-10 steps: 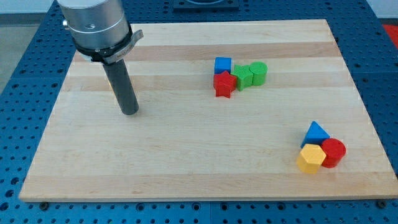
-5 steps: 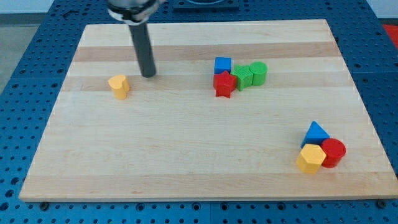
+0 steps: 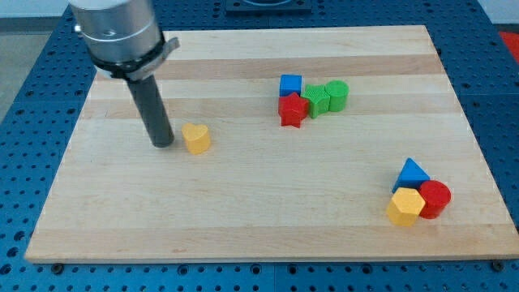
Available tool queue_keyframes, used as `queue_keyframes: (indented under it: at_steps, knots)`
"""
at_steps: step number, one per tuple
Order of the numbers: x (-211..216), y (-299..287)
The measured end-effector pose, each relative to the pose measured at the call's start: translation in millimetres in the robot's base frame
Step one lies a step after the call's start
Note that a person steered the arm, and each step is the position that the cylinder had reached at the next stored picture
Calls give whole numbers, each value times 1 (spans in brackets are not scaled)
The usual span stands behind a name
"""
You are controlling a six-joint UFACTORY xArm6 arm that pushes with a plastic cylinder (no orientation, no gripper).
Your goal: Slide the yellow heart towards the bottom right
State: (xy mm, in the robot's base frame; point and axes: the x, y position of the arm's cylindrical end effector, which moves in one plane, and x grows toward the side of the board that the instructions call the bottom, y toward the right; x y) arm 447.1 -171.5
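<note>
My tip [image 3: 163, 143] is down on the wooden board [image 3: 243, 219], and it's just a plain rod, so nothing to spread or pinch. The yellow heart [image 3: 195, 139] sits just to its right, close, though I can't tell if they touch. Further right is a cluster: blue cube [image 3: 290, 84], red star [image 3: 292, 109], two green blocks [image 3: 328, 97]. Way off toward the bottom right: blue triangle [image 3: 412, 173], red cylinder [image 3: 435, 199], yellow hexagon [image 3: 405, 207].

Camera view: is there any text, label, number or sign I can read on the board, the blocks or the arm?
None: no text, number or sign shows on the wooden board, the blocks such as the yellow heart, or the arm above my tip.
</note>
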Motion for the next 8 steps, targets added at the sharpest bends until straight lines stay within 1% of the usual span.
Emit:
queue_keyframes:
  at_steps: [1, 2, 3, 4, 5, 6, 7, 8]
  knots:
    - [-15, -4]
    - [-13, 32]
    - [6, 79]
    - [34, 116]
    - [53, 143]
    - [55, 141]
    - [56, 110]
    - [75, 106]
